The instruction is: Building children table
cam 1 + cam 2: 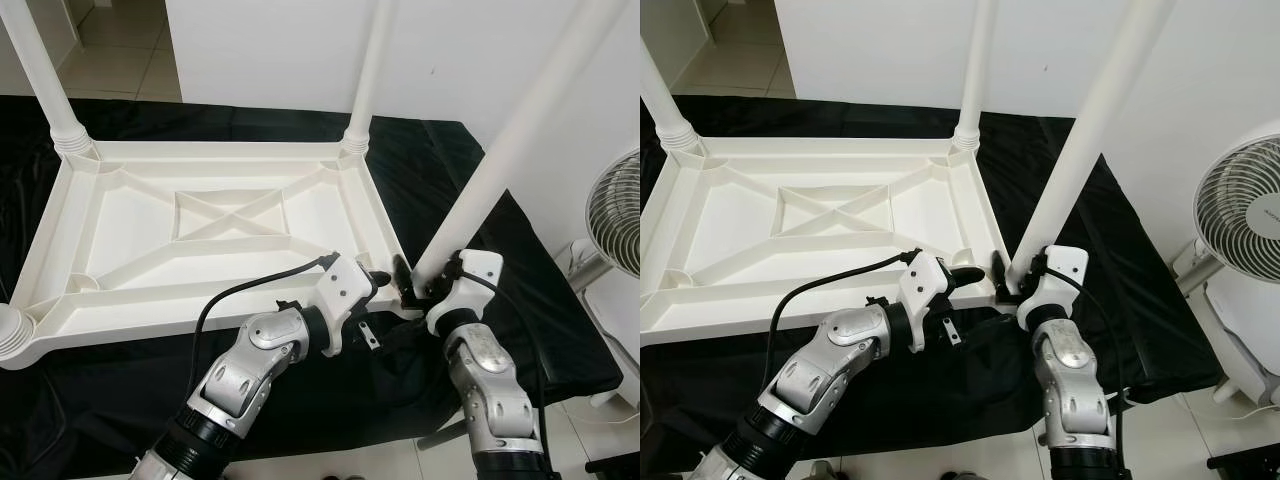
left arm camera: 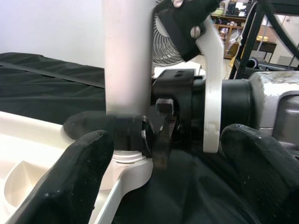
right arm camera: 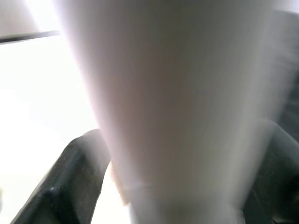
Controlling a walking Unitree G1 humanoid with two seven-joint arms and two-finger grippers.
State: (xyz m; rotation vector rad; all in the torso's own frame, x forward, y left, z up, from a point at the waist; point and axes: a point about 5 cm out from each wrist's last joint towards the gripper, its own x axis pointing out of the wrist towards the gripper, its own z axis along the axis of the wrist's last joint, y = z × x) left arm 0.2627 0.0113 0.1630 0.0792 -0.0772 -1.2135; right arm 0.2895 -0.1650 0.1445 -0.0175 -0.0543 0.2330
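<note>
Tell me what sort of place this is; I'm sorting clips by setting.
Probably a room in a home: tiled floor, plain white wall, a standing fan. An upturned white table lies on a black cloth, the right gripper holding one leg.

Smooth, slightly glossy white plastic table top [image 1: 200, 215] and leg [image 1: 500, 160] lie on matt black cloth [image 1: 480, 200].

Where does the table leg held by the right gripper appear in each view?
Left eye: table leg slants up from the tabletop's near right corner.
Right eye: leg right of centre.
Left wrist: upright post.
Right wrist: blurred close-up.
Shared landmark: right gripper at its base.
</note>
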